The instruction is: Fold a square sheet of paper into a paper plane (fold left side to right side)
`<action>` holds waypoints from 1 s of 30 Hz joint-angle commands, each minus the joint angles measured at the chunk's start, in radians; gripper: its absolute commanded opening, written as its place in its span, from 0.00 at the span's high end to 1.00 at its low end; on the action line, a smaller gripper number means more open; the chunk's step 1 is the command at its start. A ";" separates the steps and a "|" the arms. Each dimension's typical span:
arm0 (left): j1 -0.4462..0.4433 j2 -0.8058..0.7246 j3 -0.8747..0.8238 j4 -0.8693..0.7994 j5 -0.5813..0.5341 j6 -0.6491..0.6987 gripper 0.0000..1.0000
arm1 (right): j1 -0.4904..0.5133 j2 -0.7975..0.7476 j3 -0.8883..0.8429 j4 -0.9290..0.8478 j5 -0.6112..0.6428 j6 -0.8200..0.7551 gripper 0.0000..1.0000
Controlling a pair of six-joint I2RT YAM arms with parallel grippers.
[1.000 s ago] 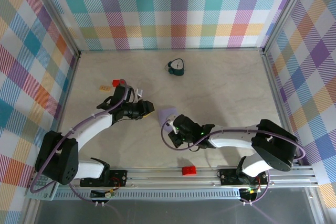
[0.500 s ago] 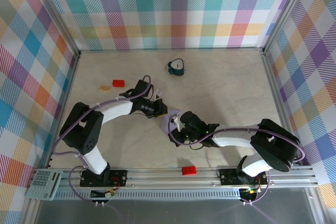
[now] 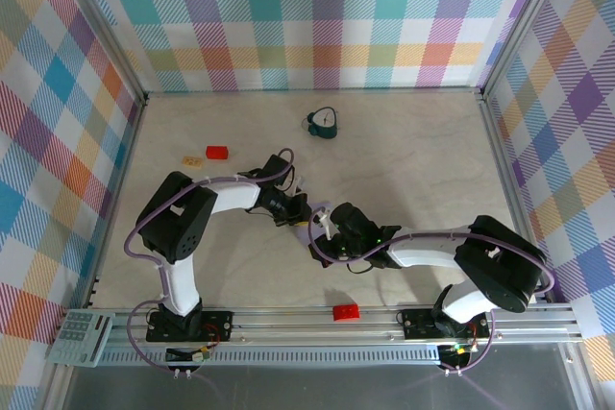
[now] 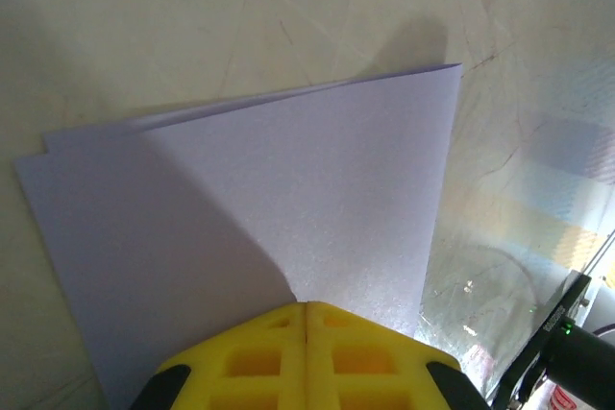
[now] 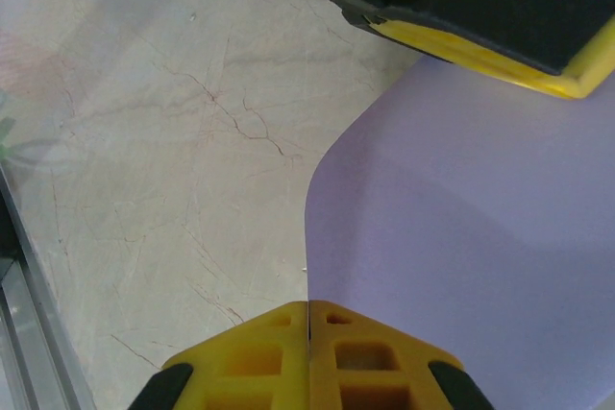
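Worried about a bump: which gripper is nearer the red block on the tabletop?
Left. The left gripper is to the red block's right, toward the robot; the right gripper is just beyond it, farther right.

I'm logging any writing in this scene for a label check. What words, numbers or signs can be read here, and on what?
No text here can be read.
teal clock-like object: pale dial, marks too small to read.
small tan tag: faint marks, too blurred to read.
grey keypad: key markings too small to read.
sheet of paper: plain lavender, no print.
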 commanded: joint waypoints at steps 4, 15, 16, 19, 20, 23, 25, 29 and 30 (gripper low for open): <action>-0.010 0.023 -0.008 -0.052 -0.080 0.022 1.00 | -0.009 0.002 -0.007 -0.032 -0.005 0.041 1.00; -0.015 0.034 -0.013 -0.065 -0.114 0.024 1.00 | -0.036 0.005 0.037 -0.173 0.067 0.068 1.00; -0.017 0.036 -0.011 -0.066 -0.116 0.025 1.00 | -0.038 0.007 0.044 -0.188 0.075 0.066 1.00; -0.018 0.040 -0.007 -0.065 -0.122 0.028 1.00 | -0.044 0.017 0.062 -0.222 0.095 0.060 1.00; -0.020 0.040 -0.005 -0.096 -0.124 0.030 1.00 | -0.047 0.020 0.068 -0.229 0.101 0.058 1.00; -0.022 0.042 -0.004 -0.099 -0.125 0.030 1.00 | -0.053 0.027 0.079 -0.243 0.109 0.051 1.00; -0.024 0.045 -0.003 -0.101 -0.127 0.030 1.00 | -0.056 0.033 0.089 -0.255 0.114 0.044 1.00; -0.026 0.051 0.003 -0.105 -0.130 0.031 1.00 | -0.063 0.045 0.108 -0.281 0.129 0.028 1.00; -0.027 0.052 0.003 -0.105 -0.131 0.033 1.00 | -0.064 0.048 0.112 -0.285 0.133 0.026 1.00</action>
